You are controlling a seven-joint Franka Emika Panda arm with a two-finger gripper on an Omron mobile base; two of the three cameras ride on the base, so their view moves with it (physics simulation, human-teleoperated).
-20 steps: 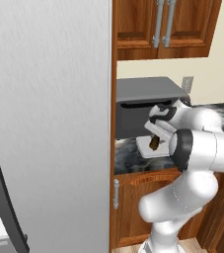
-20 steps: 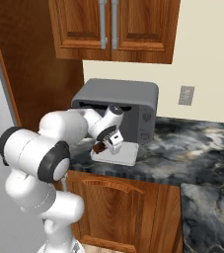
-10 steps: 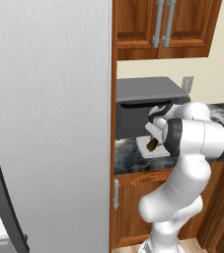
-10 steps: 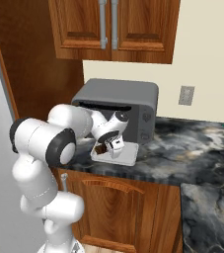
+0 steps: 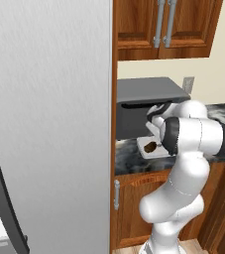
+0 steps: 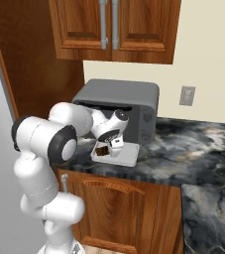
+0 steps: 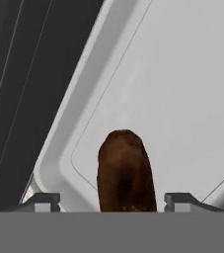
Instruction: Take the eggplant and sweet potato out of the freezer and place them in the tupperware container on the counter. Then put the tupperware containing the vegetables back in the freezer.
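Between parted hand [image 7: 111, 200] fingers, sweet potato [image 7: 125, 170]

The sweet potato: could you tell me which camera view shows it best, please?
The hand view: the sweet potato looms large over the tupperware container, between the fingertips. Both base views show only a small brown lump.

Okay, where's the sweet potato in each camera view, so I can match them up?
Left base view: sweet potato right of centre, over the tupperware container.
Right base view: sweet potato just left of centre, over the container's left end.
Hand view: sweet potato bottom centre, between the fingertips.
Shared landmark: the whitish container.
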